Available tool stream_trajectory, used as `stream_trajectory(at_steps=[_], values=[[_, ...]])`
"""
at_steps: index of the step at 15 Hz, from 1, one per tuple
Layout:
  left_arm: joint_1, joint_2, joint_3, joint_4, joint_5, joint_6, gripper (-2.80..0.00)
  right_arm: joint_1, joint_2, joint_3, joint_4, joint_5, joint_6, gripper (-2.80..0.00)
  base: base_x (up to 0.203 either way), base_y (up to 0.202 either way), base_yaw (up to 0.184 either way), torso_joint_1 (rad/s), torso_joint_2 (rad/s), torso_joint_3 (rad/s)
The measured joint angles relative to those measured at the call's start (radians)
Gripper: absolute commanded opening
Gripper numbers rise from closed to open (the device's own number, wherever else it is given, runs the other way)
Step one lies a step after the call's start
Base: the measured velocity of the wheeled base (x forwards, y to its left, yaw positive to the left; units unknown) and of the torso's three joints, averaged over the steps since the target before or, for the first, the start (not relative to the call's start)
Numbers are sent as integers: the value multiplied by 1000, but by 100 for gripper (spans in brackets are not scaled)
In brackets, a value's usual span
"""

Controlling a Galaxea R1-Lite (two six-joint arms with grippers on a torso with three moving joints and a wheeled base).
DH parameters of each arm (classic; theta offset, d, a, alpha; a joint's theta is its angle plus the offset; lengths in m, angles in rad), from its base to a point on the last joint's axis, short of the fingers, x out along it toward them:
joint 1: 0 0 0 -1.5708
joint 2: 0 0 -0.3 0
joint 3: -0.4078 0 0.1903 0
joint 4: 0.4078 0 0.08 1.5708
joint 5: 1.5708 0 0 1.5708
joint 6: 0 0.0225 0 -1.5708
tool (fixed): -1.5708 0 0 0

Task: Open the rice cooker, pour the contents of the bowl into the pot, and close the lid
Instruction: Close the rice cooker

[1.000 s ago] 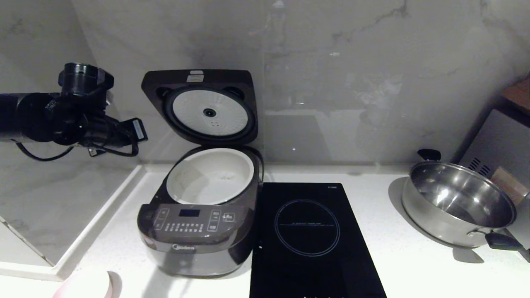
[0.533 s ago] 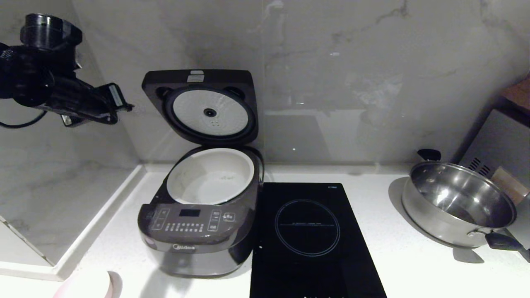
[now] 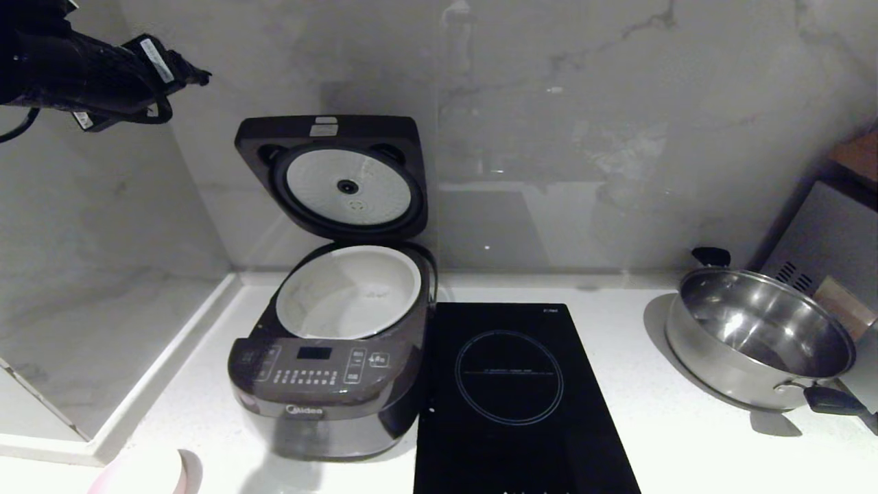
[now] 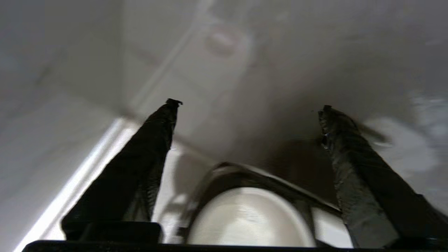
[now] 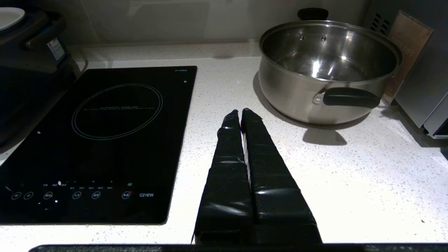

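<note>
I am working at a white speckled bench (image 3: 651, 439) set into a corner of pale marbled wall (image 3: 617, 103).

My left gripper (image 4: 246, 105) has its black fingers (image 4: 154, 140) spread wide with nothing between them. In the head view it hangs high at the far left (image 3: 182, 68), above and to the left of the raised lid and clear of it. My right gripper (image 5: 241, 113) is parked low over the bench, fingers pressed together and empty, between the black glass induction hob (image 5: 105, 140) and the shiny steel pan with black handles (image 5: 325, 70).

The dark grey-brown rounded-square rice cooker (image 3: 329, 384) sits left of the hob. Its hinged lid (image 3: 336, 175) stands upright against the wall, its silver-white round inner plate facing me. The round white inner pot (image 3: 348, 291) lies exposed; I see only a faint mark on its floor and cannot tell whether anything is inside.

The small pale pink bowl (image 3: 140, 473) rests at the near left edge of the bench, barely in view, well apart from both grippers. I cannot see into it.

By my reckoning, opening is done. Whether the pour has happened I cannot say: the bowl is set down and the left gripper is high beside the lid, which looks to me like a position for pushing it shut. Closing the lid is certainly left.
</note>
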Motion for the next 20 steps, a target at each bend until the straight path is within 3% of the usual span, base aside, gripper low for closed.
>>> stream_trajectory(at_steps=[3, 5, 8, 10, 13, 17, 20], values=[[-106, -30, 3, -11, 3, -41, 0, 0, 0, 0, 0, 0, 0, -280, 0, 0, 0, 0, 0, 0], [-203, -35, 5, -82, 32, -105, 0, 0, 0, 0, 0, 0, 0, -280, 0, 0, 0, 0, 0, 0], [-358, 0, 5, -275, 180, -129, 0, 0, 0, 0, 0, 0, 0, -280, 0, 0, 0, 0, 0, 0], [-432, 37, 7, -313, 235, -114, 0, 0, 0, 0, 0, 0, 0, -280, 0, 0, 0, 0, 0, 0], [-485, 106, 13, -340, 320, -57, 0, 0, 0, 0, 0, 0, 0, -280, 0, 0, 0, 0, 0, 0], [-497, 192, 10, -563, 466, 102, 0, 0, 0, 0, 0, -1, 0, -280, 0, 0, 0, 0, 0, 0], [-494, 223, 4, -654, 504, 202, 0, 0, 0, 0, 0, 0, 0, -280, 0, 0, 0, 0, 0, 0]])
